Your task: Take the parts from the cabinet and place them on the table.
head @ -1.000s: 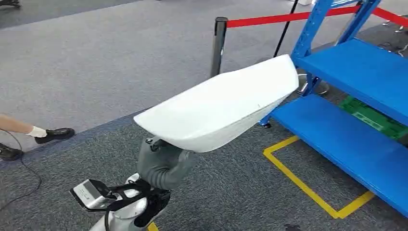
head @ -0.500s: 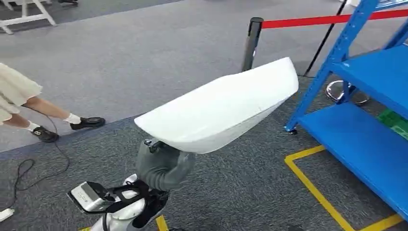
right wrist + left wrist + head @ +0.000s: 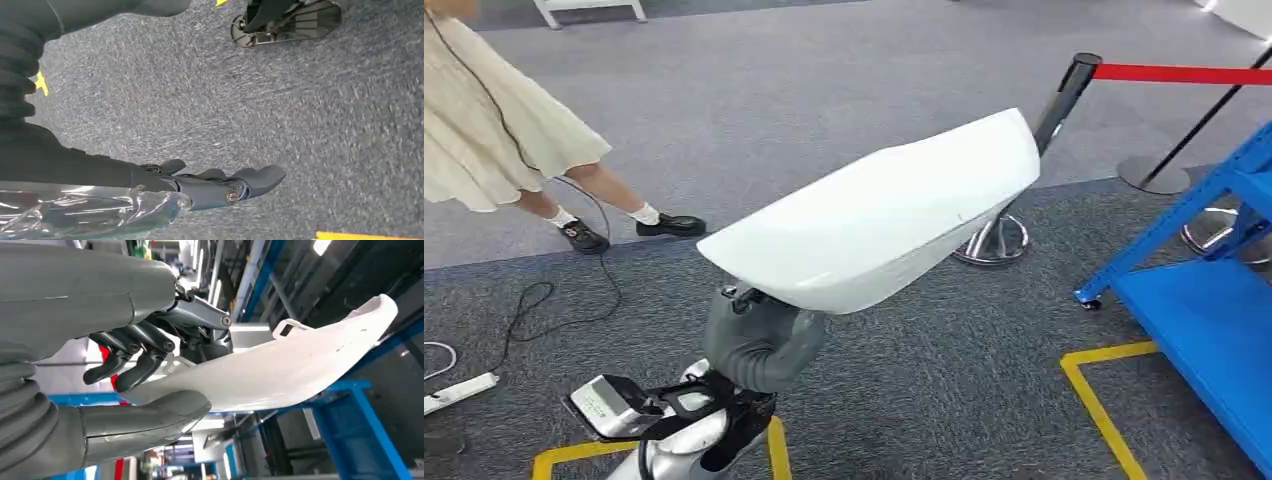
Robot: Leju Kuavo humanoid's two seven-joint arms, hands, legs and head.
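A large white curved shell part [image 3: 884,225] is held up in front of me over the carpet, away from the blue cabinet [image 3: 1214,320] at the right edge. My left hand [image 3: 759,340] grips the part from underneath at its near end. In the left wrist view the thumb lies under the white part [image 3: 300,370] and the dark fingers [image 3: 145,347] curl over its edge. My right hand [image 3: 215,185] hangs above the grey carpet with its fingers stretched out and nothing in them.
A black stanchion [image 3: 1064,95] with a red belt [image 3: 1184,73] stands behind the part. A person in a pale skirt [image 3: 504,130] stands at the far left, with a black cable [image 3: 554,300] and a power strip [image 3: 459,392] on the floor. Yellow floor tape [image 3: 1104,410] borders the cabinet.
My view has swung left: the cabinet and stanchion slid toward the right edge and more of the person came into the picture. The white part stays in my left hand the same way.
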